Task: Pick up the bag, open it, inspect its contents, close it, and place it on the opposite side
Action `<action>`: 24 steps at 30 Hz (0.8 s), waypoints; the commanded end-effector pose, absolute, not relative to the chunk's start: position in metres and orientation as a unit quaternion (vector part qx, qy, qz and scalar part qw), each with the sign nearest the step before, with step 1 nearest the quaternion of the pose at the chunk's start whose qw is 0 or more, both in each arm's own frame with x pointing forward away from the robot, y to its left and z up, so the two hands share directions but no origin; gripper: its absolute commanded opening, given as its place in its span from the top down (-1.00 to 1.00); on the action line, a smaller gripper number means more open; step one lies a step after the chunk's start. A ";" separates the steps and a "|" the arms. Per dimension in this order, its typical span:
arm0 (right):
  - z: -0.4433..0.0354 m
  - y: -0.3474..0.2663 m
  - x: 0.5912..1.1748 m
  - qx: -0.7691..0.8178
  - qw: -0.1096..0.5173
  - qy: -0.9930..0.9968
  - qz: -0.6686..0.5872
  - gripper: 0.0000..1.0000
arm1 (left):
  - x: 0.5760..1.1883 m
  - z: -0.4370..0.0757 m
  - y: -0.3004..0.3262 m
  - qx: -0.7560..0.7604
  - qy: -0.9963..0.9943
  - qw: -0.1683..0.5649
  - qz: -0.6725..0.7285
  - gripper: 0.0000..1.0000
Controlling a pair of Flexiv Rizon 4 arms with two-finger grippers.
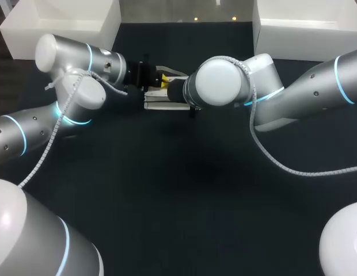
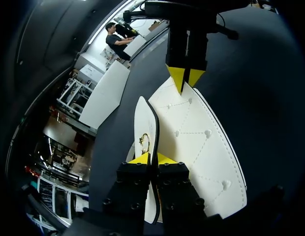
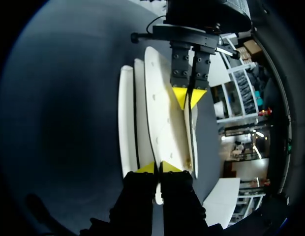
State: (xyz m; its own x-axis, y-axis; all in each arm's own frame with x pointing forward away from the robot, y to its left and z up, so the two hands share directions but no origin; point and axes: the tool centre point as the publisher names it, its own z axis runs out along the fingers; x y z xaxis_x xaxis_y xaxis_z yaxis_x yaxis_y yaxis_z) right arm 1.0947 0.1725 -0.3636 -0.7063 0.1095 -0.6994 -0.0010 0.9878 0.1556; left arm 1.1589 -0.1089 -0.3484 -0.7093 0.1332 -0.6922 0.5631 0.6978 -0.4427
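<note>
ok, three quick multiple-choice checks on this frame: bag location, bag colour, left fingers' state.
1. Where is the bag?
A. In a white bin
B. Between the left arm and the right arm, at the far middle of the table
C. At the near edge
2. What is the bag's main colour?
A. White
B. Red
C. Green
3. The left arm's fingers are:
A. Wide open above the bag
B. Open, well clear of the bag
C. Shut on a thin edge of the bag
Key: 1 B, the head view shows it spanning the gap between both arms. 2 A, both wrist views show white stitched panels. 3 C, the yellow tips press together on that edge.
</note>
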 end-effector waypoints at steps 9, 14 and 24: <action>-0.366 0.173 1.095 0.030 0.385 0.919 0.074 1.00 | 1.161 -0.340 -0.103 0.201 0.859 0.331 -0.333 0.25; -0.366 0.173 1.095 0.030 0.385 0.919 0.074 1.00 | 1.163 -0.334 -0.101 0.200 0.859 0.336 -0.332 0.38; -0.366 0.173 1.095 0.030 0.385 0.919 0.074 1.00 | 1.158 -0.342 -0.101 0.204 0.863 0.310 -0.344 1.00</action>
State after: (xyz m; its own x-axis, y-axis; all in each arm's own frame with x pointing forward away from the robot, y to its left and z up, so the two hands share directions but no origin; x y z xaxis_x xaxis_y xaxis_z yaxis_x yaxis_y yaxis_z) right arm 1.0950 0.1723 -0.3633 -0.7059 0.1098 -0.6998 -0.0005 0.9879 0.1554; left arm 1.1568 -0.1034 -0.3395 -0.7179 0.1301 -0.6839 0.5601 0.6914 -0.4563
